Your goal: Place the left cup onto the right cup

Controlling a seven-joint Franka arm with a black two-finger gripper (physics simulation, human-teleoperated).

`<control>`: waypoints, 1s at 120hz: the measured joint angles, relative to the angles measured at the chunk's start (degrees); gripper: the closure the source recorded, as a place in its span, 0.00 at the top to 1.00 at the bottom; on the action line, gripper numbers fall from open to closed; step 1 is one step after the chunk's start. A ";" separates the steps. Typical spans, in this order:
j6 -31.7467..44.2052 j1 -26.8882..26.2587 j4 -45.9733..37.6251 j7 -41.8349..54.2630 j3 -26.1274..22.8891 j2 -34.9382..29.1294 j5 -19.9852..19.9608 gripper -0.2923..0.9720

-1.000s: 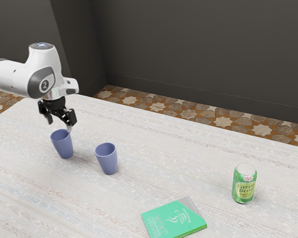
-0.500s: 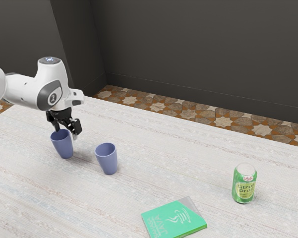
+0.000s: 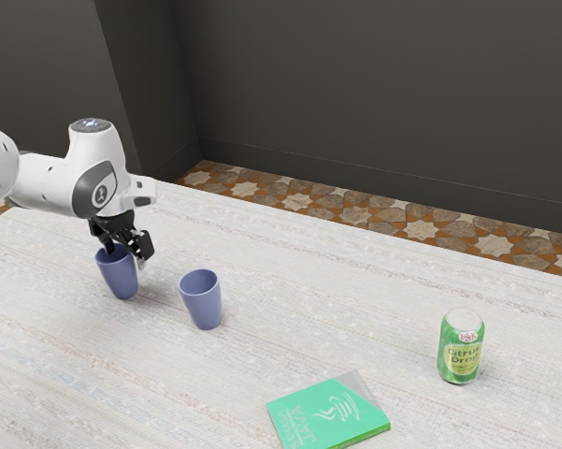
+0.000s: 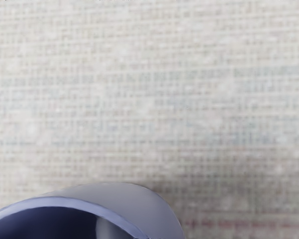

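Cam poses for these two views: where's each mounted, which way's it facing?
Exterior: beside the arm, raised, looking down across the table; arm and gripper show at its left.
Wrist: on the hand, facing down at the table; left cup rim just under it.
Shared: left cup, table.

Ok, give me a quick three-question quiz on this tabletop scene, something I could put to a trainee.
1. Short answer: what lies flat near the exterior view's lower edge, between the right cup and the green can?
2. True or false: the green can lies on its side.
3. Pick one: the end effector is at the rim of A) the left cup, on the exterior view's left; B) the right cup; C) the green can.

Key: 1. The green book. 2. False, it stands upright. 3. A.
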 joint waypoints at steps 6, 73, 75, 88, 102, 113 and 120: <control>0.17 0.00 0.00 0.23 -0.02 0.05 -0.08 0.77; 2.22 -0.10 -0.04 1.54 -1.05 1.63 -1.21 0.31; 2.28 -0.11 -0.04 1.56 -1.05 1.64 -1.22 0.30; 2.54 -0.17 -0.04 1.65 -1.16 1.67 -1.21 0.24; 2.71 -0.25 -0.01 1.68 -1.66 1.62 -1.10 0.19; 2.77 -0.27 0.04 1.62 -1.95 1.57 -1.00 0.19; 2.79 -0.30 0.04 1.51 -2.05 1.43 -0.95 0.18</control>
